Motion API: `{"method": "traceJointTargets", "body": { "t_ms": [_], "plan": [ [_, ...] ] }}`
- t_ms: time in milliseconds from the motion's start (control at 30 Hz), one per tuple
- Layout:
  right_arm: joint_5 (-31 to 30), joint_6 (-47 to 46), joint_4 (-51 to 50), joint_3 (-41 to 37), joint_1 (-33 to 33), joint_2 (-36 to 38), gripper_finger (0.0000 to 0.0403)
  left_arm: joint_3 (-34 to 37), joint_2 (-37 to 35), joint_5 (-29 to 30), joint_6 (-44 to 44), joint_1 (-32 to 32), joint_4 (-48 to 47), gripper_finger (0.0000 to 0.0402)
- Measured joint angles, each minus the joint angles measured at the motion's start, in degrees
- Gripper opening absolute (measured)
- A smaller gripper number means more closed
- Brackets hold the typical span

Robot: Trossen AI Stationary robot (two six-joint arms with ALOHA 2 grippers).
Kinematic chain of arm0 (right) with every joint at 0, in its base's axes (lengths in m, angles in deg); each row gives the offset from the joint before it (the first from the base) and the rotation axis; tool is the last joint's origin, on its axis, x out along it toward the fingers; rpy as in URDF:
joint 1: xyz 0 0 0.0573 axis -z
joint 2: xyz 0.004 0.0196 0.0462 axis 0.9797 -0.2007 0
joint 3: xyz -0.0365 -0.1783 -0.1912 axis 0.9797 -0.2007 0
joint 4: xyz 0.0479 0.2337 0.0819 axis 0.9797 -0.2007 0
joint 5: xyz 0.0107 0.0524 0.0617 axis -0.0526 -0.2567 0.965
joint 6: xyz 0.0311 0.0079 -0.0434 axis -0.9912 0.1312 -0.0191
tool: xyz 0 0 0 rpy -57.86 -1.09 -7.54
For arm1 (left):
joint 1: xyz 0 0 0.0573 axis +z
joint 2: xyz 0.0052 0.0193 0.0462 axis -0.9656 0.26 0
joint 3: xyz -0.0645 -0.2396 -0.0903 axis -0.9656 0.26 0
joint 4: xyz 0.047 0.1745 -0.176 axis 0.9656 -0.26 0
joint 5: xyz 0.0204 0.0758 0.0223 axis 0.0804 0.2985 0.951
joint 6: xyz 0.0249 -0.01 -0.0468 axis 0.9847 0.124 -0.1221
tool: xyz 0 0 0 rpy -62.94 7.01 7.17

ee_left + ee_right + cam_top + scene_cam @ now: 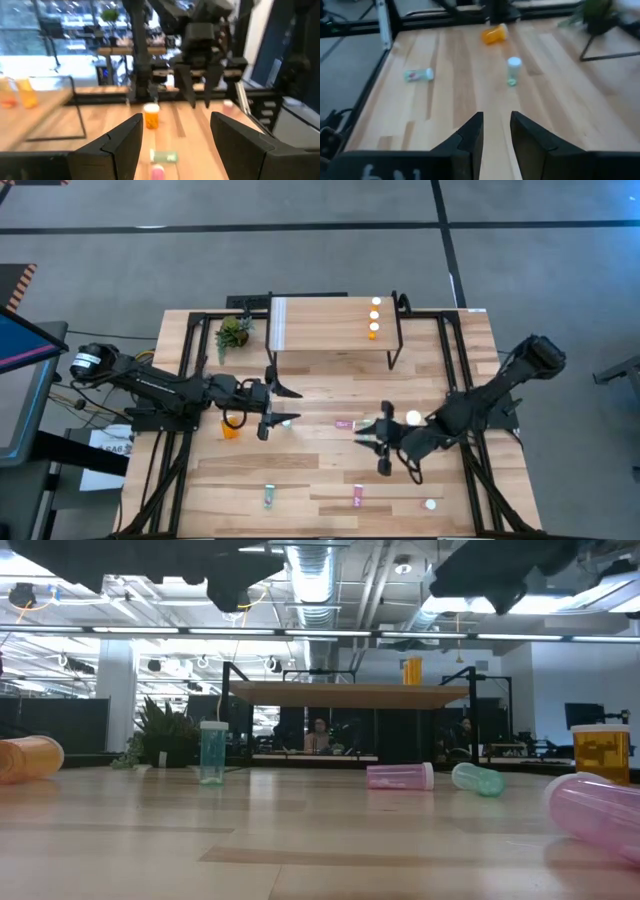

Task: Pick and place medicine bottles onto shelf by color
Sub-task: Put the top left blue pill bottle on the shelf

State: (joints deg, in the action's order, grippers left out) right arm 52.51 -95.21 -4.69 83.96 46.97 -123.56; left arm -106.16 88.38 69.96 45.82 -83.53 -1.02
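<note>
On the left, our left gripper [272,420] hangs with fingers spread and empty, between a tipped orange bottle [231,430] and an upright teal bottle [287,423], not lined up to pick either. Further along, the shelf [325,325] carries three orange bottles [375,316] in a row near one end, so that end seems kept for orange. On the right, our right gripper [377,440] hovers with fingers narrowly apart, holding nothing, near a lying pink bottle [344,423].

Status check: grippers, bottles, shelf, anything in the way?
Left gripper open, empty, mid-table. Right gripper empty, jaws narrow. Three orange bottles on shelf; rest loose on table. Nothing blocking.
</note>
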Motion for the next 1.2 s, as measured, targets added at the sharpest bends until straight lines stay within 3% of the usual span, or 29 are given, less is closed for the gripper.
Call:
{"method": "traceJointTargets", "body": {
  "t_ms": [233,467,767,867,967,1200],
  "plan": [
    [3.2,4.3,0.2,0.0,3.3,1.7,0.0110,-4.5,4.9,-3.4,2.2,0.5,-6.7,0.0221],
    [-7.2,13.1,0.4,0.0,3.2,7.5,0.0107,-8.2,11.1,7.2,7.5,2.4,-9.0,0.0221],
    [-8.8,14.8,-5.4,-0.1,6.1,5.3,0.0107,-8.9,19.3,2.4,7.5,10.6,-7.5,0.0208],
    [-3.9,18.7,-0.7,0.0,9.7,5.6,0.0107,-10.7,19.9,-1.9,7.2,14.9,-8.1,0.0196],
    [3.5,24.0,2.2,0.1,13.1,8.0,0.0107,-15.1,19.8,-5.9,5.9,18.2,-13.2,0.0185],
    [4.8,26.8,-0.4,0.0,15.2,15.2,0.0107,-26.3,19.7,-3.5,8.8,17.2,-37.2,0.0159]
  ]
}}
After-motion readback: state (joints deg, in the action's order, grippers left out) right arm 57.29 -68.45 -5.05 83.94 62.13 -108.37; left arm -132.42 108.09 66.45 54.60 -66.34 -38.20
